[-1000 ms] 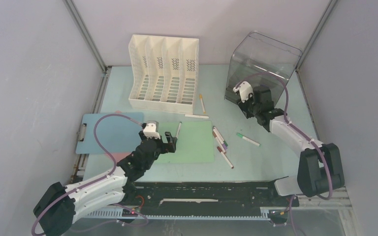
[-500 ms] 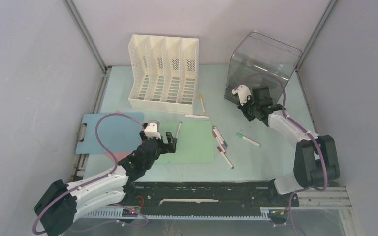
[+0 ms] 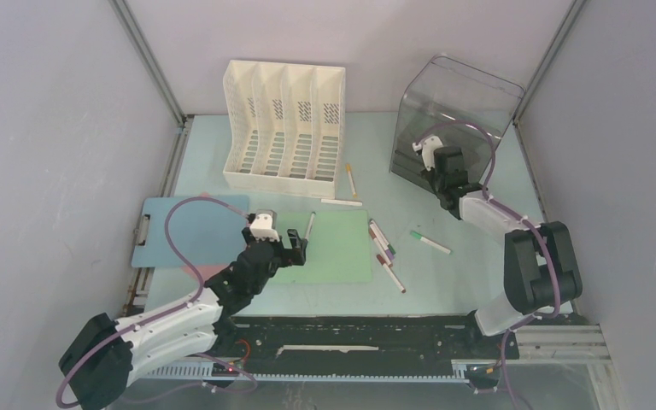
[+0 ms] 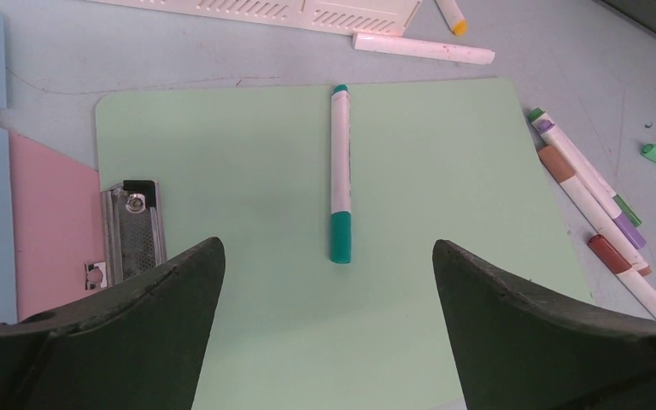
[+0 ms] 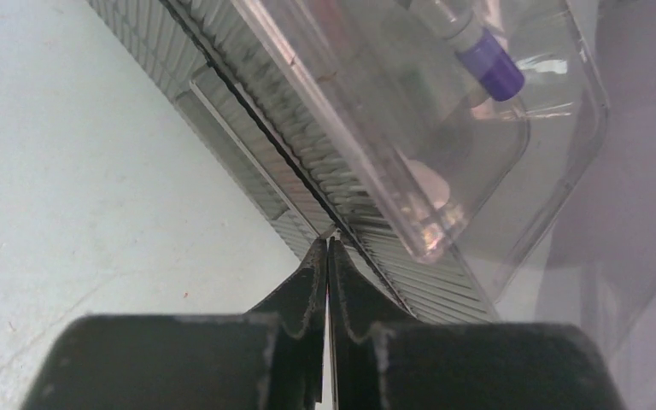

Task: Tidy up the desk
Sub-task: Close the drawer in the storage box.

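Note:
The desk (image 3: 465, 278) is a pale mint-green tabletop. My left gripper (image 3: 297, 243) hovers open over a green clipboard (image 4: 444, 171), its jaws wide apart and empty (image 4: 326, 248). A teal-capped marker (image 4: 340, 171) lies on that clipboard just ahead of them. My right gripper (image 3: 438, 164) is shut (image 5: 328, 242), its fingertips against the lower rim of a clear plastic bin (image 5: 444, 171) at the back right. The rim is not pinched between them. A purple-capped marker (image 5: 487, 64) lies inside the bin.
A white file holder (image 3: 284, 124) stands at the back. A blue clipboard (image 3: 188, 226) and a pink sheet (image 4: 51, 222) lie left. Several markers (image 3: 384, 254) and a green-capped one (image 3: 430, 243) lie right of the green clipboard. An orange-tipped marker (image 3: 350, 179) and a white stick (image 3: 342, 202) lie near the holder.
My right gripper has closed and swung right along the front of the clear bin. The left arm has not moved.

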`<state>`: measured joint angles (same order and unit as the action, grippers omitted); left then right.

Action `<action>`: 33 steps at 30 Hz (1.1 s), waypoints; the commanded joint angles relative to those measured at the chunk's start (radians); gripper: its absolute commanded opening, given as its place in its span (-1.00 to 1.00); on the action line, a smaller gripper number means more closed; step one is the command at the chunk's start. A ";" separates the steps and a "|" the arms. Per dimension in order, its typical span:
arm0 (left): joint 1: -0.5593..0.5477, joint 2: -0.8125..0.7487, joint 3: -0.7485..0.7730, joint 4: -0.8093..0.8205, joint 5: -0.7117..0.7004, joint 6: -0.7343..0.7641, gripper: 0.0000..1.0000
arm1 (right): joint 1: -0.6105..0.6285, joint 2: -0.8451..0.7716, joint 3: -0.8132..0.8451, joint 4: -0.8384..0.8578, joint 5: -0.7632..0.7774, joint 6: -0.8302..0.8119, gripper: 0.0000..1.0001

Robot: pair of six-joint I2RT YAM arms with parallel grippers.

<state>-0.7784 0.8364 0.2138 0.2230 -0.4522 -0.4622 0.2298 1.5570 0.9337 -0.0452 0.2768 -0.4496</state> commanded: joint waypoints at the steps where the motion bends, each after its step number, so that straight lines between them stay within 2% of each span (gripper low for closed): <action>1: 0.004 -0.019 0.027 0.025 -0.016 0.007 1.00 | 0.005 -0.021 -0.006 0.088 0.060 0.017 -0.84; 4: 0.004 -0.019 0.027 0.025 -0.016 0.008 1.00 | 0.005 -0.024 -0.006 0.087 0.057 0.010 -0.71; 9: 0.003 -0.015 0.031 0.025 -0.016 0.008 1.00 | 0.000 -0.028 -0.006 0.088 0.054 0.004 -0.67; 14: 0.003 -0.014 0.032 0.025 -0.013 0.009 1.00 | -0.007 -0.032 -0.006 0.085 0.052 0.000 -0.55; 17: 0.003 -0.022 0.034 0.024 0.000 0.012 1.00 | -0.007 -0.063 -0.005 0.054 -0.012 0.004 -0.55; 21: 0.004 -0.055 0.040 0.068 0.093 0.018 1.00 | -0.017 -0.151 0.061 -0.175 -0.250 0.025 -0.55; 24: 0.004 -0.067 0.062 0.124 0.179 0.000 1.00 | -0.053 -0.218 0.120 -0.379 -0.559 -0.062 -0.44; 25: 0.004 -0.063 0.074 0.142 0.202 -0.009 1.00 | -0.073 -0.242 0.131 -0.441 -0.705 -0.104 -0.39; 27: 0.004 -0.043 0.103 0.185 0.250 -0.030 1.00 | -0.122 -0.286 0.144 -0.530 -0.876 -0.178 -0.26; 33: -0.002 0.127 0.224 0.327 0.399 -0.088 1.00 | -0.251 -0.416 0.160 -0.577 -1.084 -0.169 -0.07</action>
<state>-0.7784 0.8745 0.3466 0.4011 -0.1829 -0.5041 0.0448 1.2171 1.0599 -0.5213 -0.5518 -0.5793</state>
